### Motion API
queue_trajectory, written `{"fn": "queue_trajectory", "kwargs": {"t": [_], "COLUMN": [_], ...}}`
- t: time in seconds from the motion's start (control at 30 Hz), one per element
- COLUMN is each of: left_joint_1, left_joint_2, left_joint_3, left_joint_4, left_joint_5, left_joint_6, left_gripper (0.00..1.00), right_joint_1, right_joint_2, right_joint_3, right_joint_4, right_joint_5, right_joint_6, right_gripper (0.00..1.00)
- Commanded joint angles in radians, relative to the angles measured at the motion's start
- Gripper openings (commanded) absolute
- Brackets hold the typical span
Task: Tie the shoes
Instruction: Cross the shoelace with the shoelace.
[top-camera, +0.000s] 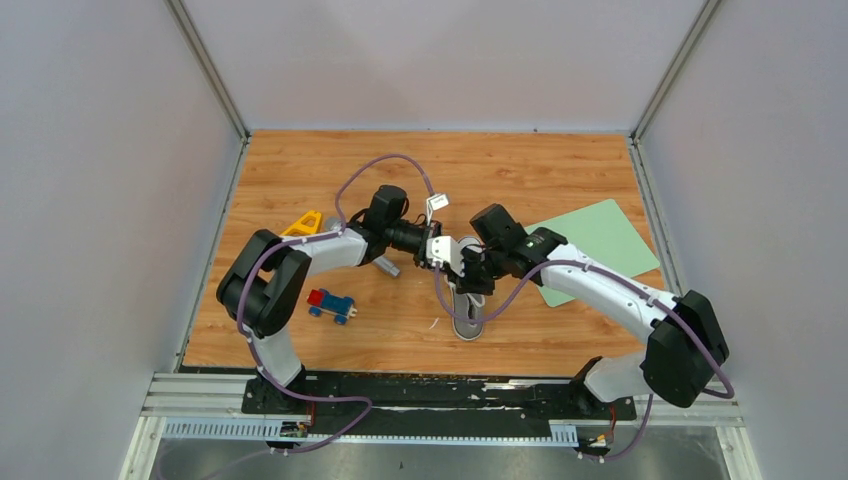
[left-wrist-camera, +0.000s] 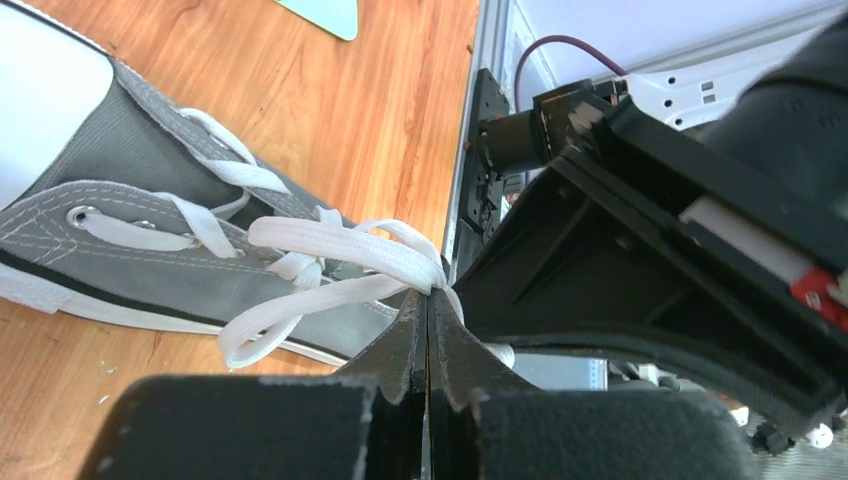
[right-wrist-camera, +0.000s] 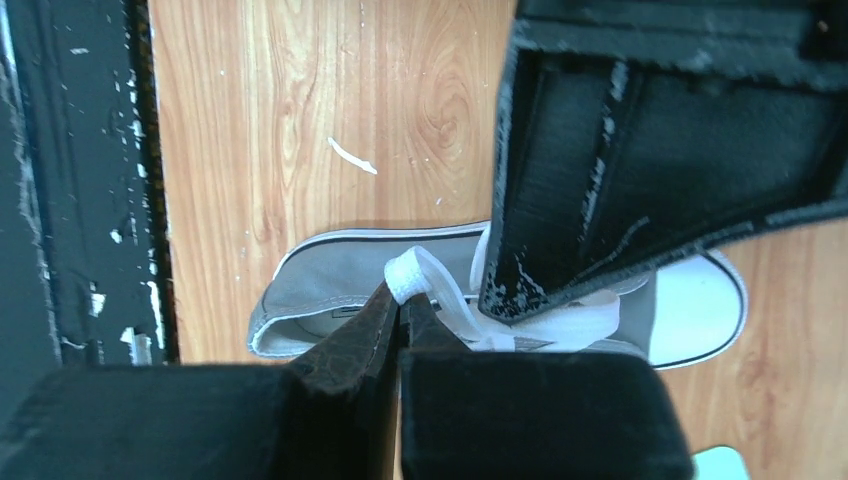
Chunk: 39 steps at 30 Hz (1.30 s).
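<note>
A small grey canvas shoe (top-camera: 467, 318) with a white toe cap lies on the wood table between the two arms. Both grippers meet just above it. My left gripper (left-wrist-camera: 428, 296) is shut on the white lace (left-wrist-camera: 345, 248) where two strands bunch together over the shoe's (left-wrist-camera: 120, 170) eyelets. My right gripper (right-wrist-camera: 400, 297) is shut on a folded loop of lace (right-wrist-camera: 408, 270) above the shoe's (right-wrist-camera: 320, 285) opening. A left finger (right-wrist-camera: 600, 190) crosses the right wrist view over another lace strand. From above, the left gripper (top-camera: 447, 258) and right gripper (top-camera: 470, 270) almost touch.
A green mat (top-camera: 600, 245) lies at the right. To the left sit a yellow toy (top-camera: 303, 222), a blue and red toy car (top-camera: 330, 303) and a grey cylinder (top-camera: 386, 265). A black rail (top-camera: 440, 390) runs along the near edge.
</note>
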Motion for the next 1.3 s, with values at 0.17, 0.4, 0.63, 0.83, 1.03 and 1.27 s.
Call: {"fn": "queue_trajectory", "kwargs": {"t": [0.17,0.4,0.63,0.83,1.03,1.27], "left_joint_1": [0.004,0.003,0.002,-0.001,-0.002,-0.001], "left_joint_2": [-0.083,-0.098,-0.091,-0.064,-0.048,-0.048], "left_joint_3": [0.022,0.013,-0.002,-0.015,-0.011,0.014], "left_joint_4": [-0.012,-0.024,-0.039,-0.005,-0.010,-0.068], "left_joint_5": [-0.054,-0.071,-0.097,-0.100,-0.103,-0.114], "left_joint_6": [-0.048,-0.031,0.002,-0.019,-0.006,0.045], "left_gripper": [0.00,0.00,0.00,0.00,0.00,0.00], "right_joint_1": [0.107,0.156,0.185,0.206,0.213,0.210], "right_joint_2": [0.028,0.048,0.059,0.073,0.055,0.032], "right_joint_3": [0.106,0.064,-0.015,-0.098,-0.113,-0.097], "right_joint_4": [-0.057,-0.078,-0.031,0.059,0.102,0.093], "right_joint_5": [0.274,0.430,0.557,0.695,0.736,0.745], "right_joint_6": [-0.223,-0.355,-0.394,-0.429,-0.421,-0.391], "right_gripper": [0.00,0.00,0.00,0.00,0.00,0.00]}}
